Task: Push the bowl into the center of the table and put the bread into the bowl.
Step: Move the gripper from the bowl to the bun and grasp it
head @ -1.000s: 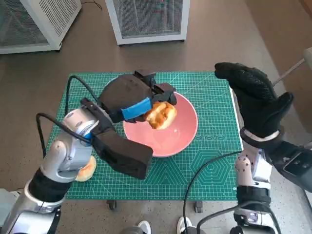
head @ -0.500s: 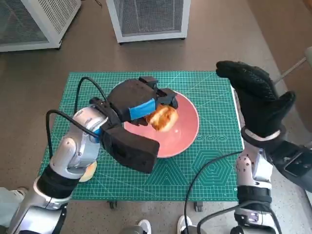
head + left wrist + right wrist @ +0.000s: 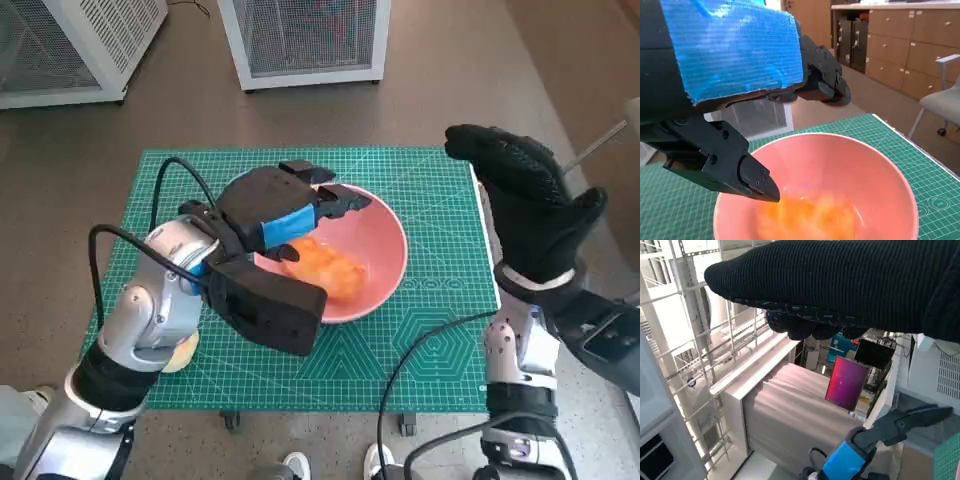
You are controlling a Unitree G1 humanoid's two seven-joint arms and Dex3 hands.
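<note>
The pink bowl (image 3: 386,226) stands near the middle of the green mat (image 3: 440,320). The bread (image 3: 335,270) lies inside it, blurred orange, free of any fingers. My left hand (image 3: 285,205) hovers just above the bowl's far-left rim with its fingers spread and nothing in them. In the left wrist view the bread (image 3: 810,217) is a soft blur on the floor of the bowl (image 3: 880,170), below the parted fingers of the left hand (image 3: 735,55). My right hand (image 3: 525,205) is raised over the mat's right edge, holding nothing; it shows as the dark glove (image 3: 840,285) in the right wrist view.
A second bun (image 3: 178,352) lies on the mat's left side, partly under my left forearm. Two white mesh cabinets (image 3: 300,40) (image 3: 70,45) stand on the floor beyond the table. Black cables loop by both arms. Shoes (image 3: 295,465) show at the table's near edge.
The left hand's fingers have spread and let the bread go; it has dropped from between them into the bowl. The right hand has stayed where it was.
</note>
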